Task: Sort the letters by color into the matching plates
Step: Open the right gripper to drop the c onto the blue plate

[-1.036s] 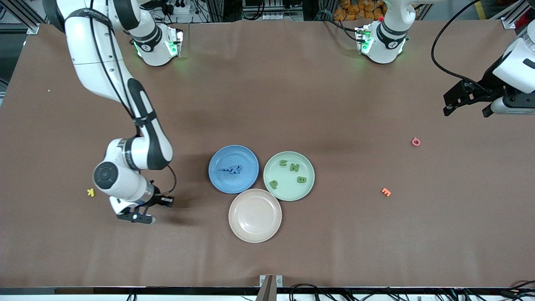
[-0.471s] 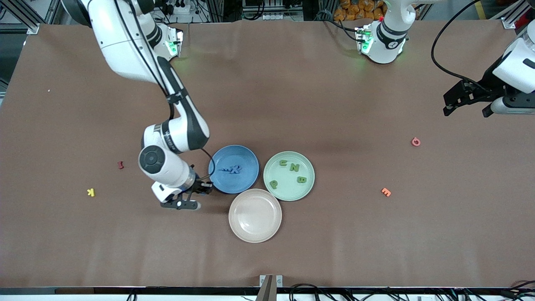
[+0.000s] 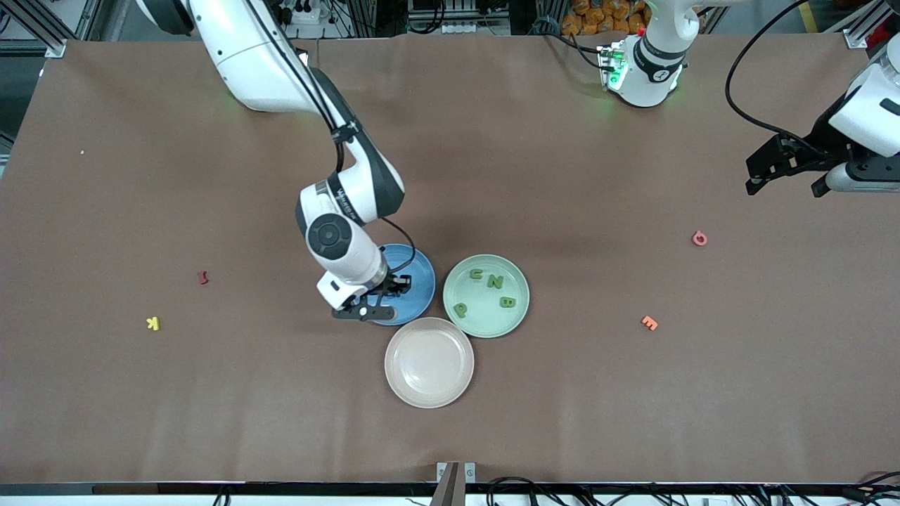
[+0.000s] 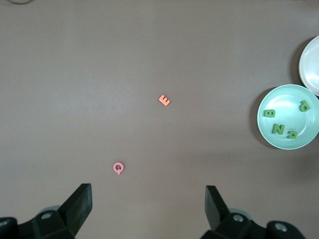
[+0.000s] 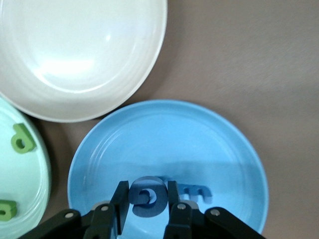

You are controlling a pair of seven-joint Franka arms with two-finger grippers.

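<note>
Three round matte plates are sitting mid-table, touching: blue plate [image 3: 415, 281], pale green plate [image 3: 517, 313] holding green letters, empty pinkish-beige plate [image 3: 429, 362]. The right gripper [image 5: 147, 211] is hovering over the blue plate, fingers pinching a small dark blue letter [image 5: 145, 195] above other blue letters [image 5: 192, 190]. The left gripper [image 4: 148, 206] is waiting spread wide over the left arm's end of the table. Releasing low, over the plate's middle, should be keeping the letter from bouncing out.
</note>
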